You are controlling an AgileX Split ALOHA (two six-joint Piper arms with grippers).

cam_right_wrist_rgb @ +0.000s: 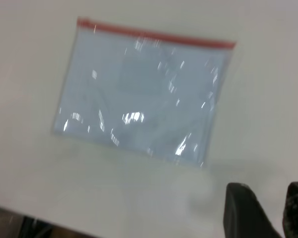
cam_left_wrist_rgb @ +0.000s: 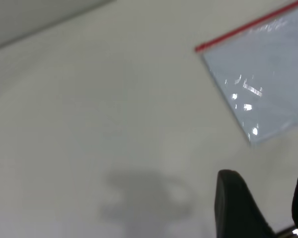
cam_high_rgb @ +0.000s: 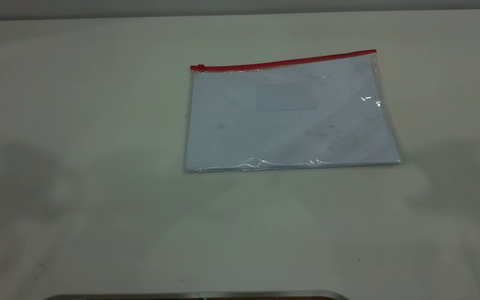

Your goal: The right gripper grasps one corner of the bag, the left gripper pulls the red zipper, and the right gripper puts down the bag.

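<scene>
Exterior view shows the flat clear plastic bag (cam_high_rgb: 292,121) untouched on the white surface (cam_high_rgb: 98,166); both black hands (cam_left_wrist_rgb: 260,208) (cam_right_wrist_rgb: 268,210), parted and empty, risk sliding it when pinching

The bag (cam_high_rgb: 292,114) lies flat on the worktop (cam_high_rgb: 98,187), right of centre and toward the far side in the exterior view. The zipper (cam_high_rgb: 283,62) runs along its far edge, slider (cam_high_rgb: 199,67) at the left end. A label pocket (cam_high_rgb: 286,98) sits just below the zipper, mid-width.
</scene>
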